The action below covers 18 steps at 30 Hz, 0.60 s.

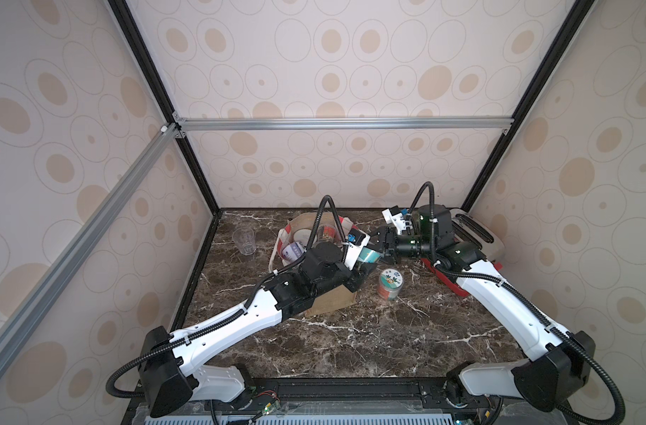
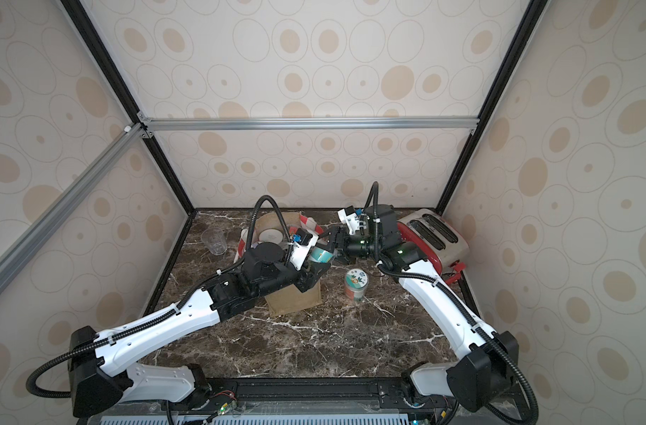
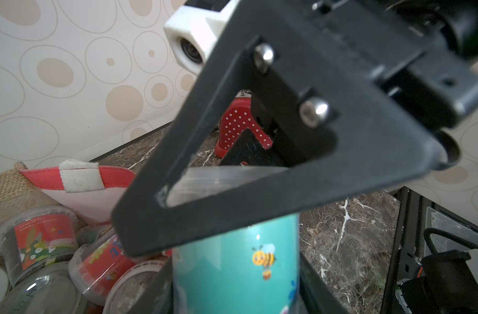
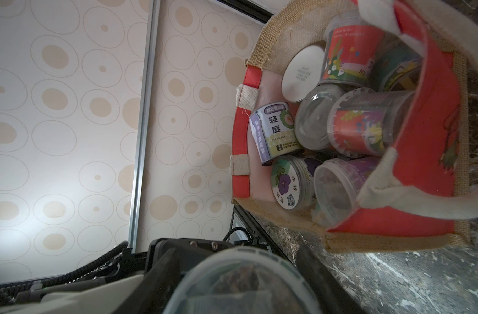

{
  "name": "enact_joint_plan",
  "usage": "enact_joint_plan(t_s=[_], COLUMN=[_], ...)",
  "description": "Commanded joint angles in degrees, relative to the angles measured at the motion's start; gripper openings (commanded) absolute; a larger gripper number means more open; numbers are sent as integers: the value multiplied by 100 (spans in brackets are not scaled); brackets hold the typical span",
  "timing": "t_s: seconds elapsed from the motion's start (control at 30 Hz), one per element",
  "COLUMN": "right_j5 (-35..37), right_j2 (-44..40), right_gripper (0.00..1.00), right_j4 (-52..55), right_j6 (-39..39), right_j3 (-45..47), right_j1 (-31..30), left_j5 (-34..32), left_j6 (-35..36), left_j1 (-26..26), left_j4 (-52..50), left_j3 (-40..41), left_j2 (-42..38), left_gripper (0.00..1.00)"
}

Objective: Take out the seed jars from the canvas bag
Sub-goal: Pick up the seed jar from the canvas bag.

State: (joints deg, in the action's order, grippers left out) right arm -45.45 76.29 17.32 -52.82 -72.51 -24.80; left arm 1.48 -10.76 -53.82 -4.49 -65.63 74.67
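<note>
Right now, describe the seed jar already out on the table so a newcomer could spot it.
On the marble table, look between the canvas bag and the red toaster, toward the front. A seed jar stands upright there, orange-bodied, with a green-and-white sticker lid. It alone rests on the tabletop; the teal jar is held aloft, the rest lie in the bag.

The canvas bag [image 1: 332,302] holds seed jars [image 4: 368,125] — glass [image 1: 244,241] to its left, lone jar [image 1: 390,284] and toaster [image 2: 433,233] right
</note>
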Motion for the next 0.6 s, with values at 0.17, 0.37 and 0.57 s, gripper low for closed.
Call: enact_joint_plan(t_s=[0.17,0.37,0.57], right_j5=[231,868,2369], right_j2=[-79,-141,-231], right_gripper=[64,64,62], right_j4=[143,754,1824], right_j6=[190,798,1860], right_j3=[100,114,260], right_j1=[-20,252,770], left_j5=[-193,-501,-885], left_j6=[24,-125,-308], left_j1=[-58,-58,-45], left_j4=[143,-173,-727], left_j3=[-301,-273,-474], left_j2=[26,-125,-245], left_gripper=[87,99,98])
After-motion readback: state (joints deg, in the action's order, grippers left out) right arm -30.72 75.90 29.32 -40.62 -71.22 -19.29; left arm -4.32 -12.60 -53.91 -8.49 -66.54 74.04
